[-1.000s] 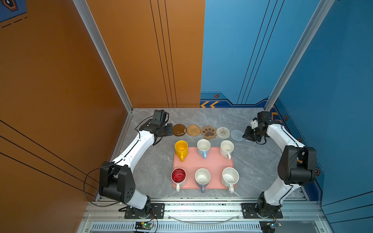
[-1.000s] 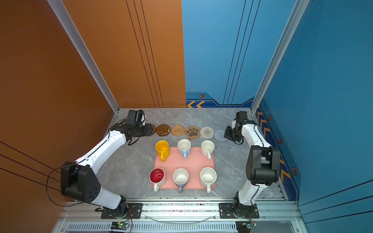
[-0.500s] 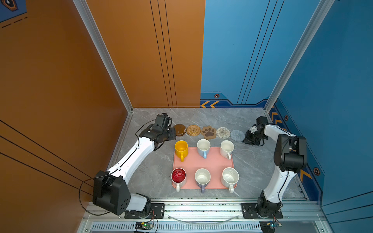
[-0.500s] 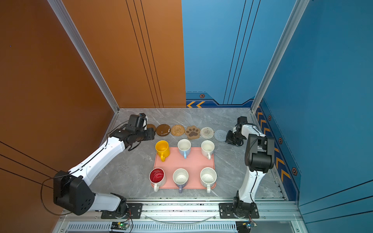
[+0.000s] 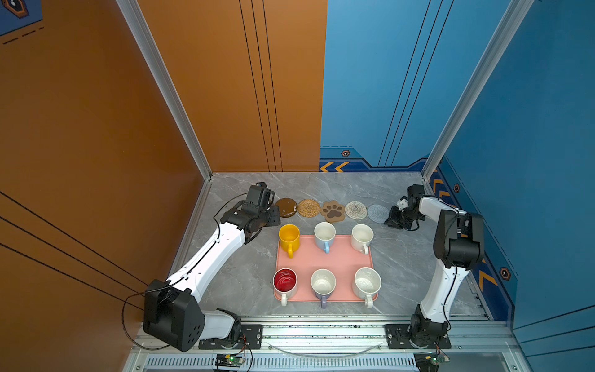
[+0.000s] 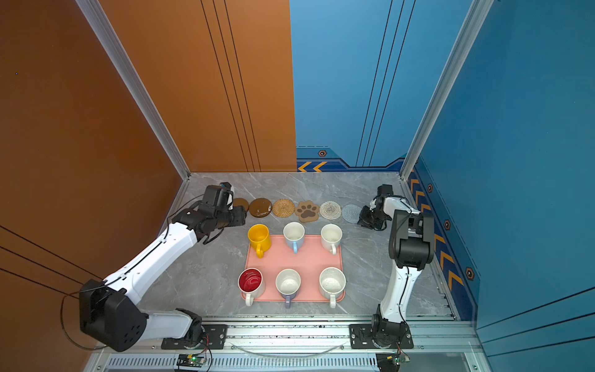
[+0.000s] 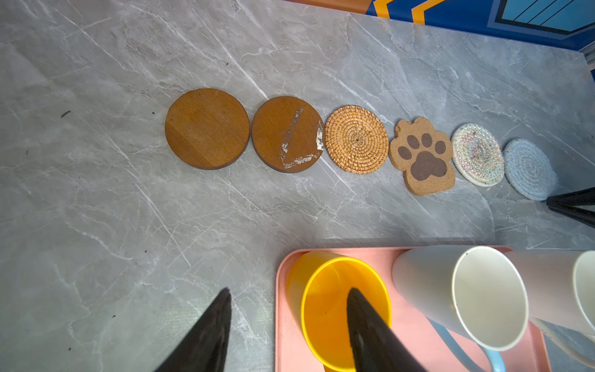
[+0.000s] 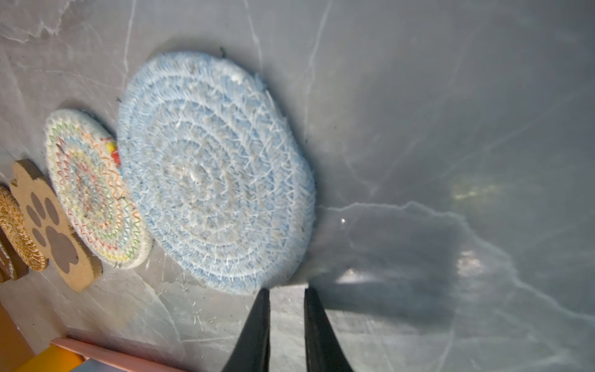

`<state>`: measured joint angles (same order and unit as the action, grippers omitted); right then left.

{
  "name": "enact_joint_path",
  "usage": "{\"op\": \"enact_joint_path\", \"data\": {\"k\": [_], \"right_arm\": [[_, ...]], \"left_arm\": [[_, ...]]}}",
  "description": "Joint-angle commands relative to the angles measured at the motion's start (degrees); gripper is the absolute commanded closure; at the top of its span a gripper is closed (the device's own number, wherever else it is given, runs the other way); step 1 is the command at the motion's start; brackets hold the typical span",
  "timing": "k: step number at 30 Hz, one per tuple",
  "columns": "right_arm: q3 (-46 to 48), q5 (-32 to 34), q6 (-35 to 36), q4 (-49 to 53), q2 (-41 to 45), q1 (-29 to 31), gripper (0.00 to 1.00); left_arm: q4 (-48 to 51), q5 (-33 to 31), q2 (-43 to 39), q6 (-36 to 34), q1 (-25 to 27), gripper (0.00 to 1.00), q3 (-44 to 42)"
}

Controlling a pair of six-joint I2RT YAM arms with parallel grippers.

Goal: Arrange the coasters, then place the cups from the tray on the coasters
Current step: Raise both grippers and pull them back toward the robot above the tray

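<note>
The tray (image 5: 343, 261) holds the cups (image 5: 323, 283); coasters (image 5: 309, 208) lie rowed beyond it, arranging seemingly done. My left gripper (image 7: 289, 291), jaws apart, hovers at the yellow cup (image 5: 288, 236), its wall next to straddle; right gripper (image 8: 285, 291), narrowly parted, empty, beside the light blue coaster (image 8: 212, 174).

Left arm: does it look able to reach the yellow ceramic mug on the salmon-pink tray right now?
Probably yes. Its jaws stand open just beside the yellow ceramic mug, which sits at the corner of the salmon-pink tray nearest that arm. Nothing lies between them, and the neighbouring light blue mug stands apart.
</note>
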<state>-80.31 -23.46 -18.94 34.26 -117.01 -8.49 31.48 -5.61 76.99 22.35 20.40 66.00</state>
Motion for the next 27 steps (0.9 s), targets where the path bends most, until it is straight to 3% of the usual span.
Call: {"op": "enact_joint_path", "data": {"k": [1, 10, 16, 27], "right_arm": [[-0.93, -0.31, -0.83, -0.25, -1.13, 0.65, 0.82], [0.34, -0.11, -1.71, 0.15, 4.92, 1.00, 0.81], [0.86, 1.43, -1.67, 2.04, 12.74, 1.78, 0.75], [5.54, 11.06, -0.75, 6.78, 28.97, 8.39, 0.66]], "left_arm": [[1.28, -1.64, -1.52, 0.46, 0.50, 0.41, -0.70], [1.23, -2.30, -2.89, 0.24, 0.99, 0.40, -0.73], [1.23, -3.03, -5.14, -0.37, 1.74, 0.39, -1.65], [-2.01, -1.87, -11.29, -0.95, 2.97, 0.35, -5.27]]}}
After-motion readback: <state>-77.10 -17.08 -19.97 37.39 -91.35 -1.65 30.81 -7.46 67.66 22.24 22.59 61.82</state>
